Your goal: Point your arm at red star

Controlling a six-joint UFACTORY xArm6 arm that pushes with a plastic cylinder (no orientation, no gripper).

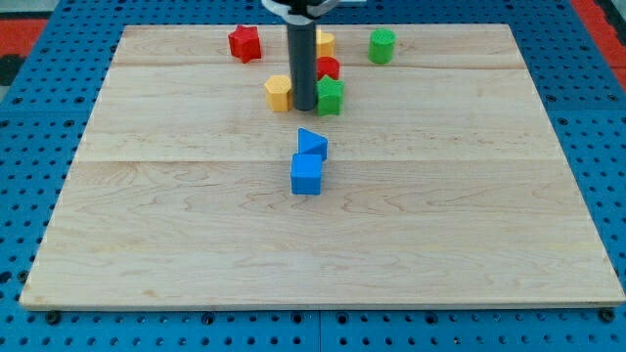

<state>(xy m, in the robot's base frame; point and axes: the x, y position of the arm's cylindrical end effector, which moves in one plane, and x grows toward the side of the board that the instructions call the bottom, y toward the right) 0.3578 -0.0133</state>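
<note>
The red star [245, 43] lies near the view's top, left of centre, on the wooden board [147, 215]. My tip [303, 107] rests on the board between the yellow hexagon block [279, 93] on its left and the green star block [331, 96] on its right. The rod hides part of a yellow block [325, 43] and a red round block [328, 68] behind it. The red star is up and to the left of my tip, well apart from it.
A green cylinder-like block [382, 46] stands at the top right of centre. A blue triangular block [312, 144] and a blue cube [306, 175] touch each other below my tip. A blue pegboard [39, 117] surrounds the board.
</note>
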